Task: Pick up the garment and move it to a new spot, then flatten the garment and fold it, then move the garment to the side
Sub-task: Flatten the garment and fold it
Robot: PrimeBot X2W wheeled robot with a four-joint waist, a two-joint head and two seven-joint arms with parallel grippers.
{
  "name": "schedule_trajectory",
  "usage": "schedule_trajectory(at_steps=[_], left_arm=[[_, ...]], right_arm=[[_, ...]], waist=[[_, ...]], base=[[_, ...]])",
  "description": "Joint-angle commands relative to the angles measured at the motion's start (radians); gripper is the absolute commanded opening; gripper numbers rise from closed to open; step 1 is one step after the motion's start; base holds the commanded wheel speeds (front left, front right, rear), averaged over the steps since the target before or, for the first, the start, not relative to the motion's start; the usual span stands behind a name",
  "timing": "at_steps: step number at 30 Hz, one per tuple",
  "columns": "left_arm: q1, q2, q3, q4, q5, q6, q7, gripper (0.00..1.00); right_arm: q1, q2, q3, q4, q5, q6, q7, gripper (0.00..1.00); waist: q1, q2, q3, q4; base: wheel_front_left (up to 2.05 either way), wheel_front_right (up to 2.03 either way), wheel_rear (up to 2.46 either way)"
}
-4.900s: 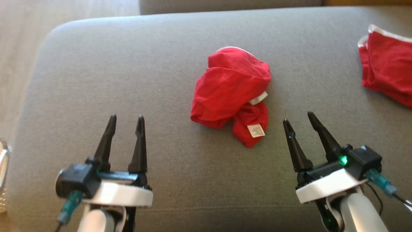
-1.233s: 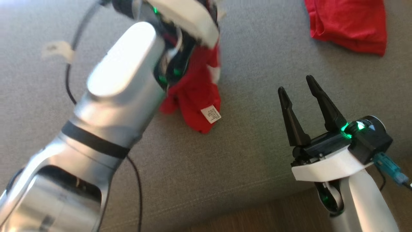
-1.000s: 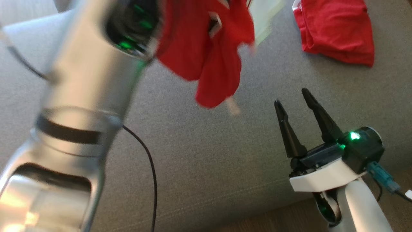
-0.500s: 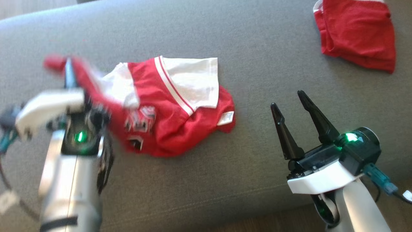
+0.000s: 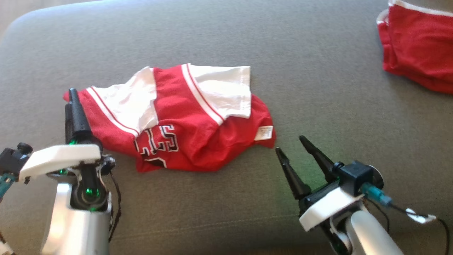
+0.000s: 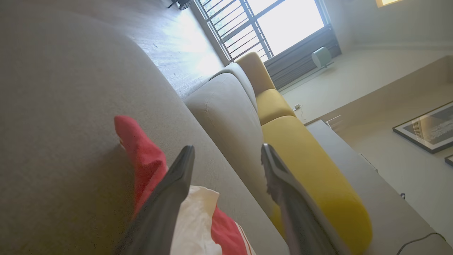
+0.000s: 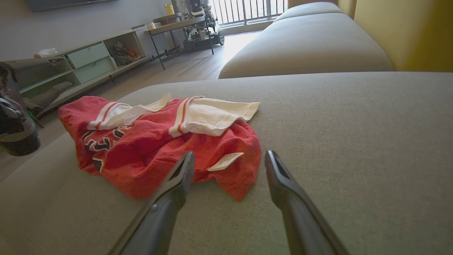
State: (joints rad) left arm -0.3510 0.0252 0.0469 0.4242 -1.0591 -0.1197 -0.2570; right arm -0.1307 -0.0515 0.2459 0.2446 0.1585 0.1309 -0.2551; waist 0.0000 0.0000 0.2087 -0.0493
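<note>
Red and white jersey (image 5: 184,141) lies rumpled on the grey fabric sofa cushion (image 5: 247,35).
The left claw (image 6: 226,150) is at the jersey's left edge, spread wide, one finger (image 6: 166,198) over its fabric, pinching nothing. The right claw (image 5: 289,144), also spread and empty, is just beside the jersey's lower right corner. Another red garment (image 5: 417,53) lies well apart to the jersey's right.

The garment (image 5: 177,106), a red jersey with white sleeves edged in red stripes and black-and-white lettering (image 5: 155,143) on its front, lies loosely spread but rumpled on the grey sofa seat (image 5: 247,42), left of the middle in the head view. One white sleeve (image 5: 221,88) is folded across the red body. A small white label (image 5: 264,132) shows at the garment's lower right corner.
</note>
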Motion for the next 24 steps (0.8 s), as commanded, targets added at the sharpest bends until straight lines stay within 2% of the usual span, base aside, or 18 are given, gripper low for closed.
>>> schedule_trajectory(at_steps=[1,7,12,17,18,19,20,21,24], left_arm=[[0.01,0.025,0.016,-0.083,0.062,-0.007,-0.005,1.0],[0.143,0.025,-0.055,-0.347,0.286,-0.01,-0.005,1.0],[0.23,0.025,-0.087,-0.472,0.323,0.004,-0.005,1.0],[0.274,0.025,-0.142,-0.522,0.352,0.024,-0.005,1.0],[0.276,0.025,-0.15,-0.529,0.357,0.027,-0.005,1.0],[0.277,0.025,-0.157,-0.535,0.36,0.029,-0.005,1.0],[0.277,0.025,-0.157,-0.535,0.36,0.029,-0.005,1.0],[0.277,0.025,-0.165,-0.542,0.357,0.028,-0.005,1.0],[0.275,0.025,-0.176,-0.562,0.344,0.018,-0.005,1.0]], right_arm=[[-0.069,0.001,0.01,0.009,0.016,0.0,-0.007,1.0],[-0.193,0.001,-0.055,0.209,0.027,0.0,-0.007,1.0],[-0.267,0.001,-0.051,0.394,0.089,0.0,-0.007,1.0],[-0.329,0.001,-0.001,0.563,0.173,0.0,-0.007,1.0],[-0.339,0.001,0.008,0.58,0.183,0.0,-0.007,0.7],[-0.347,0.001,0.013,0.593,0.194,0.0,-0.007,0.3],[-0.347,0.001,0.013,0.593,0.194,0.0,-0.007,0.3],[-0.354,0.001,0.014,0.599,0.203,0.0,-0.007,0.0],[-0.37,0.001,-0.059,0.577,0.204,0.0,-0.007,0.0]], waist=[[0.0,0.0,-0.013,0.031],[0.0,0.0,-0.02,0.102],[0.0,0.0,-0.023,0.147],[0.0,0.0,-0.019,0.17],[0.0,0.0,-0.018,0.172],[0.0,0.0,-0.017,0.173],[0.0,0.0,-0.017,0.173],[0.0,0.0,-0.015,0.172],[0.0,0.0,-0.008,0.166]], base=[[0.0,0.0,0.0],[0.0,0.0,0.0],[0.0,0.0,0.0],[0.0,0.0,0.0],[0.0,0.0,0.0],[0.0,0.0,0.0],[0.0,0.0,0.0],[0.0,0.0,0.0],[0.0,0.0,0.0]])
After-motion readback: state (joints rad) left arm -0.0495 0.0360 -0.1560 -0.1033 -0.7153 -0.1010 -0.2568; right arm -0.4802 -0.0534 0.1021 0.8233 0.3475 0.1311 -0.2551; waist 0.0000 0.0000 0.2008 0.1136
